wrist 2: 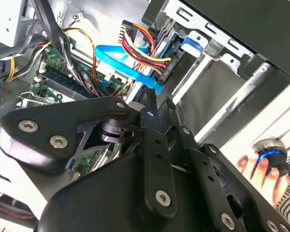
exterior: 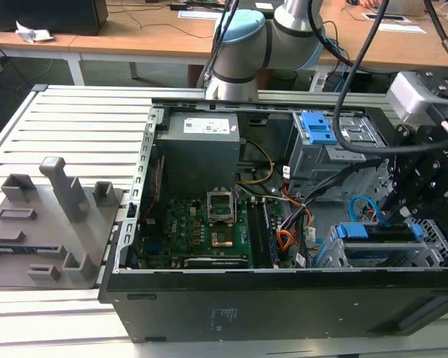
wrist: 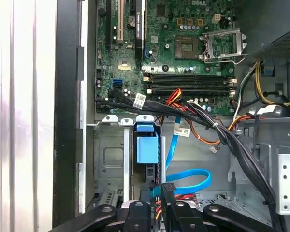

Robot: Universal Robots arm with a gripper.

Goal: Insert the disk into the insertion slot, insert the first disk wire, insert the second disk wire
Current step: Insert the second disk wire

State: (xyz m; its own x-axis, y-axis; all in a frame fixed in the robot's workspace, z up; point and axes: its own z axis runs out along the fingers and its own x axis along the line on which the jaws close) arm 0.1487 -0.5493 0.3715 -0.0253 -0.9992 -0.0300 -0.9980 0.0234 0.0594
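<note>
Claw: the gripper [wrist: 160,197] is part open around the blue end of the second disk wire [wrist: 186,175]. In the second wrist view, the gripper [wrist 2: 151,99] has the blue end right at its tips.
Where the claw is: in the exterior view, the gripper [exterior: 403,212] hangs low inside the open computer case [exterior: 284,306], just over the insertion slot [exterior: 373,257], on the exterior view's right.
Disk: the disk [exterior: 381,233] is a flat black slab with blue rails. It looks like it already sits in the silver cage.
Second disk wire: it is a thin, flat, light blue cable that curls in a loop beside the cage.
How it will handle: it looks very light and bendy. The cable flops, but the plug is hard, so the plug is the spot to hold. Pulling on the cable could kink it. The plug looks small and has to go in straight.
First disk wire: thin red wires [wrist: 186,196] lie just beside the claw and are likely this wire. I cannot tell if it is plugged in.
Close by: a fat bundle of black cables [wrist: 222,135] runs across above the loop and could snag it.
Also seen: a person's hand [wrist 2: 258,169] rests on a round knob outside the case.
</note>
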